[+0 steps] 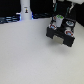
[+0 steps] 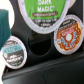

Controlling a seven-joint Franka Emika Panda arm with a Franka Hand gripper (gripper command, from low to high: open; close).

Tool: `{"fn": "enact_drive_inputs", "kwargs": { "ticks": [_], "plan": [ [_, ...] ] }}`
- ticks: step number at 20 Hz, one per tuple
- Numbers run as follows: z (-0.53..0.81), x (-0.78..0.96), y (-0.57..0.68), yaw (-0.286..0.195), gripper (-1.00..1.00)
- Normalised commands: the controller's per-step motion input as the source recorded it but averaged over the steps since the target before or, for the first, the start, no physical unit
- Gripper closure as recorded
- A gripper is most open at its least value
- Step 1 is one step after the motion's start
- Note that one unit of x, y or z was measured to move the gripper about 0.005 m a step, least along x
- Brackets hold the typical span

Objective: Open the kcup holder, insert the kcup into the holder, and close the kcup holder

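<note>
Exterior view: distant, elevated camera looking down across the white table (image 1: 30, 57), with the kcup holder (image 1: 61, 35) small in the upper right of the frame. Wrist view: very close, looking down into the holder's tray (image 2: 45, 65), its pods filling the frame. Both views share the holder.

In the wrist view, the green-topped kcup (image 2: 44, 14) carried the words "DARK MAGIC". The lettering on the red-and-white pod lid (image 2: 68, 39) and on the dark pod lid (image 2: 12, 52) was too blurred to read.
</note>
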Motion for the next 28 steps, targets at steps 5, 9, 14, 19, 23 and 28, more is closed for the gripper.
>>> {"fn": "enact_drive_inputs", "kwargs": {
  "ticks": [5, 9, 14, 19, 23, 28],
  "plan": [
    [-0.20, 0.02, -0.26, -0.008, -1.00],
    [-0.14, -0.01, -0.21, 0.000, -1.00],
    [-0.17, 0.00, -0.08, 0.000, 1.00],
    [-0.22, 0.00, -0.04, 0.000, 1.00],
    [-0.07, 0.00, 0.00, 0.000, 1.00],
    [0.00, 0.00, 0.01, 0.000, 1.00]
  ]
}}
